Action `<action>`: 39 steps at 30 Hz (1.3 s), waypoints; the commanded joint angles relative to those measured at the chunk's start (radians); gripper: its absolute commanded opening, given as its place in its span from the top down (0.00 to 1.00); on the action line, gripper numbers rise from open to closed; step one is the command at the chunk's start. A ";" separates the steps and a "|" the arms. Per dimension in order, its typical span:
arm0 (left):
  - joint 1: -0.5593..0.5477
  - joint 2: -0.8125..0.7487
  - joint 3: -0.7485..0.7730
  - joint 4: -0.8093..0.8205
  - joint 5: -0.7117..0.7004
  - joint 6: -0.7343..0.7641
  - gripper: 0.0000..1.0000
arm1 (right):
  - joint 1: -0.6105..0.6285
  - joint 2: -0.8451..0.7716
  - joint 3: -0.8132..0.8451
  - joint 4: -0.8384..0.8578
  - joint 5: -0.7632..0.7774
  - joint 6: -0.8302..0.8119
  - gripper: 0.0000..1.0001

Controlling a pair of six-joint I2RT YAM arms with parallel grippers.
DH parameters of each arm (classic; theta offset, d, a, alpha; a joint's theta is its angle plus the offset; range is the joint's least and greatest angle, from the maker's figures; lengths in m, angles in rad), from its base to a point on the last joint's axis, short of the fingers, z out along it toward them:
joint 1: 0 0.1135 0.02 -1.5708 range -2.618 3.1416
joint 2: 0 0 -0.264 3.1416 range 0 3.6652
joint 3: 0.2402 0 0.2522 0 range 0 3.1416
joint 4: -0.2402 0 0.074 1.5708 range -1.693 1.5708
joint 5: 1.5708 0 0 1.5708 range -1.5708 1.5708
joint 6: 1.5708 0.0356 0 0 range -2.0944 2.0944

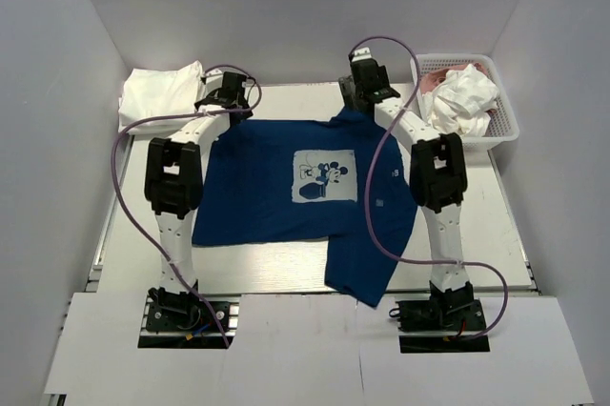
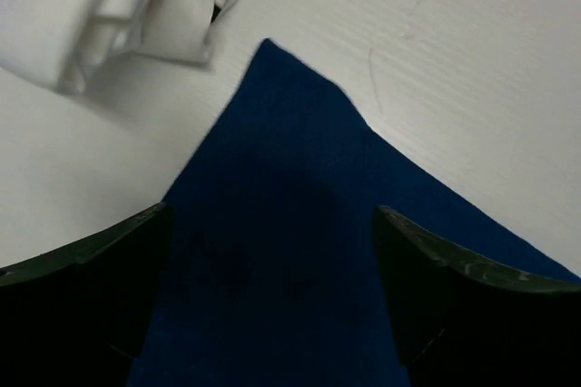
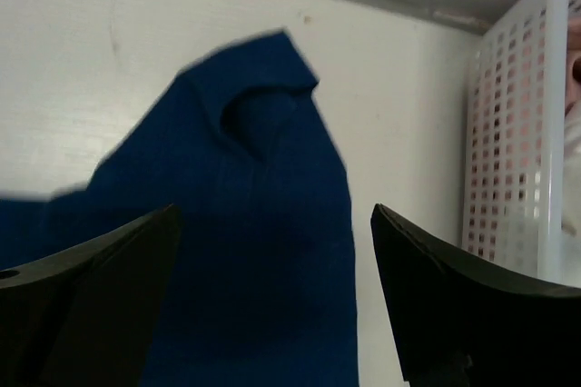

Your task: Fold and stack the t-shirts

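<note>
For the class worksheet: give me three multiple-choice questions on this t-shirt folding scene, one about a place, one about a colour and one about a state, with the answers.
1. Where is the basket?
A) far right
B) near left
C) between the arm bases

2. What colour is the t-shirt spread flat between the arms?
A) pink
B) navy blue
C) white

3. How do the left gripper and right gripper stand?
A) both shut on cloth
B) one open, one shut
C) both open

Answers:
1 A: the top view shows it at the far right.
2 B: it is navy, with a pale print facing up.
3 C: each wrist view shows the fingers wide apart over a navy corner.
</note>
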 commanded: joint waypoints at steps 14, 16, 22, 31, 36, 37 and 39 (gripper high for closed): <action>-0.028 -0.211 -0.220 0.160 0.329 0.162 0.01 | 0.008 -0.445 -0.576 0.088 -0.285 0.299 0.10; -0.019 -0.201 -0.250 0.160 0.329 0.151 0.01 | 0.007 -0.402 -0.536 0.018 -0.268 0.317 0.10; -0.019 -0.164 -0.305 0.191 0.330 0.151 0.01 | -0.018 -0.336 -0.584 0.011 -0.274 0.368 0.10; -0.010 -0.017 -0.208 0.181 0.296 0.130 0.01 | -0.076 -0.111 -0.392 -0.118 -0.273 0.400 0.10; -0.010 0.101 -0.080 0.160 0.321 0.108 0.01 | -0.116 0.019 -0.231 -0.199 -0.290 0.403 0.10; -0.010 0.118 -0.037 0.160 0.330 0.108 0.01 | -0.127 0.035 -0.179 -0.208 -0.294 0.400 0.10; -0.010 0.156 0.014 0.145 0.342 0.108 0.01 | -0.136 0.104 -0.093 -0.242 -0.300 0.394 0.10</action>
